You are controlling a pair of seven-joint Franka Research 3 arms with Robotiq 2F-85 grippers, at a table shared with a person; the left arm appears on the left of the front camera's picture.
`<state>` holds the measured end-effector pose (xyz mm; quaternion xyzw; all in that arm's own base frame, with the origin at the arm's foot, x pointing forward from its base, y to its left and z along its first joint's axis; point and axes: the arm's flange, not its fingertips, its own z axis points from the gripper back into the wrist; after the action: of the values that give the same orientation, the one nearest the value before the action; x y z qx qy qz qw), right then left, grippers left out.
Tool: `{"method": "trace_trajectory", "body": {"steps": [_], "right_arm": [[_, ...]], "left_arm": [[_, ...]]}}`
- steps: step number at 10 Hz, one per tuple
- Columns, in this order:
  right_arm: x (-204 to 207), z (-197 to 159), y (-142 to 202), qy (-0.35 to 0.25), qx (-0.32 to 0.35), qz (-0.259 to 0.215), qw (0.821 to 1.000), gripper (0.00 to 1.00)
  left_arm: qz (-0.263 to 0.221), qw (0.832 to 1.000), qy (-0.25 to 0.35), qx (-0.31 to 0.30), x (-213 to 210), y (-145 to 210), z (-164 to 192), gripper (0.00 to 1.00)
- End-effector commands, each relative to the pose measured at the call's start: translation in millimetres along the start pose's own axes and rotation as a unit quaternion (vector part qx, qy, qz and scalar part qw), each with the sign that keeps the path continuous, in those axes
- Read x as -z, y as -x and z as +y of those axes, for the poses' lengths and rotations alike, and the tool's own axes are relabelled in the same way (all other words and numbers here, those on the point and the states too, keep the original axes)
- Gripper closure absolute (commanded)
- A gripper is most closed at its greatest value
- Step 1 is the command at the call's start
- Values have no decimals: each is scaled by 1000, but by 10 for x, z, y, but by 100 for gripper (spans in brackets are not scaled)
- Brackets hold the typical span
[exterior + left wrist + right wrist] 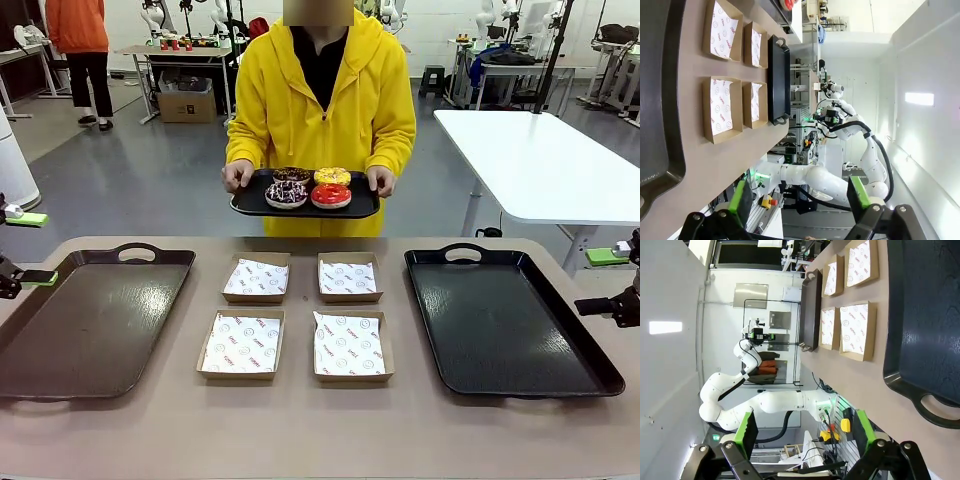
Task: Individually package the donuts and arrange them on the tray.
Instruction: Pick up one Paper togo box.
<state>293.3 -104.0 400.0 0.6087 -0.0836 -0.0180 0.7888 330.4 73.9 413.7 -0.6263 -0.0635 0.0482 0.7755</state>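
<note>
Four donuts (pixel 330 195) on the person (pixel 320 100)'s tray (pixel 246 206).

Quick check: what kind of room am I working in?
Probably a robotics lab, not a bakery: white robot arm beside the table, plain white worktable behind, cluttered bench across grey floor.

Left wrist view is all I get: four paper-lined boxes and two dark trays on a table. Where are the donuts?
Observer: A person at the far side holds them on a small black tray.
Operator: How many are there?
Observer: Four donuts, all on that tray, none in a box yet.
Operator: Is the other arm's tool carrying anything?
Observer: No, the right tool is open and empty.
</note>
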Motion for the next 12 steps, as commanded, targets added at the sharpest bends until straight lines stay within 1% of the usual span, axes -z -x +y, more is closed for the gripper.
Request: {"method": "trace_trajectory", "body": {"steps": [1,12], "right_arm": [[-17,-6,8,-2,3,-3,1000,0],[-17,-6,8,-2,3,-3,1000,0]], "left_arm": [[-6,1000,9,-1,-17,7,-3,0],[-6,1000,9,-1,-17,7,-3,0]]}}
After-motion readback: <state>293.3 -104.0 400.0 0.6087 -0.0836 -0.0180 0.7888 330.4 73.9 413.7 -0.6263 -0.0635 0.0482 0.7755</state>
